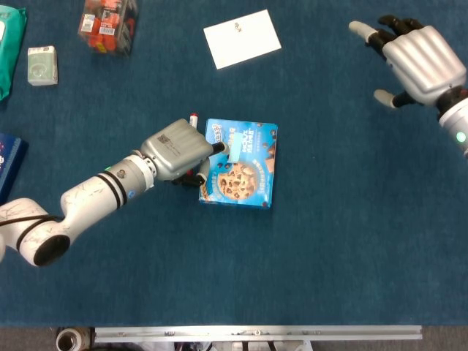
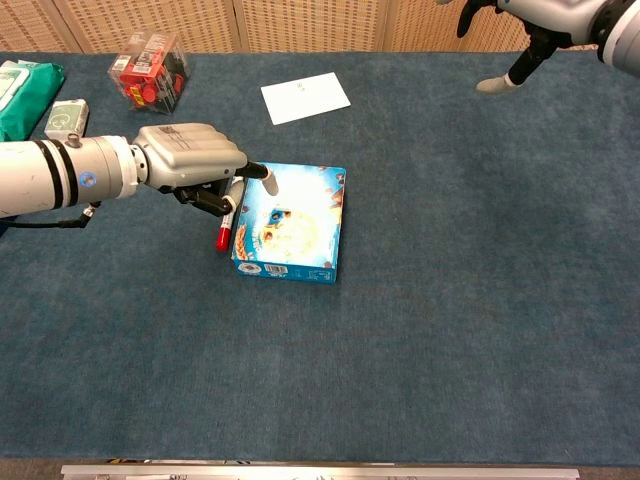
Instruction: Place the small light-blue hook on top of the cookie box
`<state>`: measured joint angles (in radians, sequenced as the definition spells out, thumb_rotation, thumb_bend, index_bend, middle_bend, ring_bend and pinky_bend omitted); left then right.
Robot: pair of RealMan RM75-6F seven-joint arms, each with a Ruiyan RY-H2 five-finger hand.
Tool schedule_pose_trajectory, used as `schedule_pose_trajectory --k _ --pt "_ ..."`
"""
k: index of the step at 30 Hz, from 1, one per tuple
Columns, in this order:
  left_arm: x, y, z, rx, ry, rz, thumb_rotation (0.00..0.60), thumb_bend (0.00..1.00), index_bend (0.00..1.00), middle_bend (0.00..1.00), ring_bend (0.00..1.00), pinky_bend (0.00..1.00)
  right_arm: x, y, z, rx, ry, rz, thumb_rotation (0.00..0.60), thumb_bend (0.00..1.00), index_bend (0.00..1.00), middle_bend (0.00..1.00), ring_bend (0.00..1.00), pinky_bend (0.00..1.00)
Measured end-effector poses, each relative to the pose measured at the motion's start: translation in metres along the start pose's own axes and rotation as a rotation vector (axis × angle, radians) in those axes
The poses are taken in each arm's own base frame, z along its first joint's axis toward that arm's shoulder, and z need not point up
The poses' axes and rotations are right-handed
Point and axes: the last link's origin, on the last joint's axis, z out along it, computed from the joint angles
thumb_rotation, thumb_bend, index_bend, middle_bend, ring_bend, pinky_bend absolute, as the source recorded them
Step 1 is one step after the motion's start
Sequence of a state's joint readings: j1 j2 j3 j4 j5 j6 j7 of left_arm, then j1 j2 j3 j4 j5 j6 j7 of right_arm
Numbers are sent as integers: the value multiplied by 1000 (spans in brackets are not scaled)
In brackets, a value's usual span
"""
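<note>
Head view, item one: small light-blue hook point(image 1: 235, 147), lying flat on top of the cookie box point(image 1: 248, 183), toward its upper edge. I cannot make it out in the chest view. Cookie box point(image 2: 300, 230): flat on the blue table point(image 1: 329, 241), near centre. My left hand point(image 1: 178, 150): at the box's left edge, one fingertip reaching over the box just beside the hook, the other fingers curled under; I see nothing held in it. Red marker point(image 2: 224, 232): lying beside the box's left side, partly covered by that hand. My right hand point(image 1: 417, 62): raised well apart at the far right, fingers spread, holding nothing. White card point(image 1: 242, 38): beyond the box. Red packet point(image 1: 107, 24), small pale carton point(image 1: 42, 64): far left corner.
</note>
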<state>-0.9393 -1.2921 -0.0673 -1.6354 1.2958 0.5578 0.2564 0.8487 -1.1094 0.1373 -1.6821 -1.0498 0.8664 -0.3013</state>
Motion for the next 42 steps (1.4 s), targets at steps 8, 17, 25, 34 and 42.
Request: schedule_pose_trajectory --k 8,17,25,34,42 --pt "0 4 8 4 -5 -6 124 805 194 1000 1000 1000 0 5 -2 -6 9 10 600 193 118 315 129 219" --pt "-2 10 5 -5 -15 -1 114 804 194 1000 1000 1000 0 8 -3 -10 12 16 600 193 118 315 129 219" --pt "-4 14 4 -8 -17 1 114 804 194 1000 1000 1000 0 9 -4 -12 16 18 600 193 118 315 129 219" --pt "-5 18 5 -15 -16 4 107 803 194 1000 1000 1000 0 11 -4 -18 19 20 600 193 118 315 129 219" --pt "-8 19 2 -14 -15 10 100 803 194 1000 1000 1000 1 12 -5 -23 24 21 600 194 118 315 129 219"
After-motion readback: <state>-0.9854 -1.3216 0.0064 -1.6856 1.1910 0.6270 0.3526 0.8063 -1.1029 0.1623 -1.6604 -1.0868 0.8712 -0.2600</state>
